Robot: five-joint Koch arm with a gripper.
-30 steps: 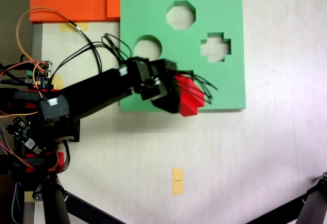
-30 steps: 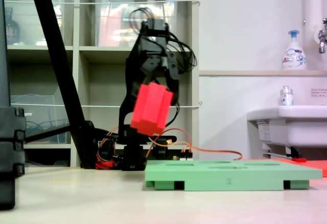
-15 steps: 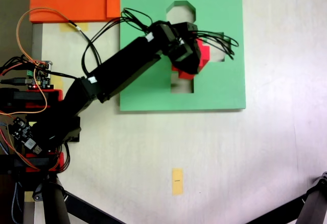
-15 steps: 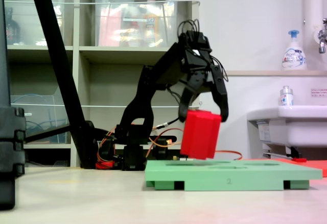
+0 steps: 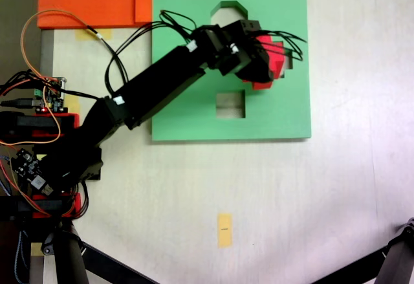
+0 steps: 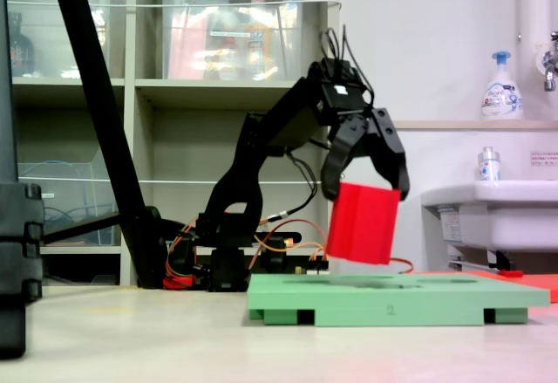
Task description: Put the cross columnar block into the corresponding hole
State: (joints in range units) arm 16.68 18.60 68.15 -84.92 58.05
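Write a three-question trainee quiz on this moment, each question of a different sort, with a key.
1. True or false: the cross columnar block already rests flat inside the green foam board.
2. Multiple choice: in the fixed view from above, the gripper sits over which part of the board? A) the square cutout B) the plus-shaped cutout's area at the board's right C) the bare bottom-left corner.
3. Fill in: in the side fixed view, the gripper's jaws clamp the block near its ____ end.

Key: 1 false, it hangs above the board with a gap under it. 2 B. 3 top.
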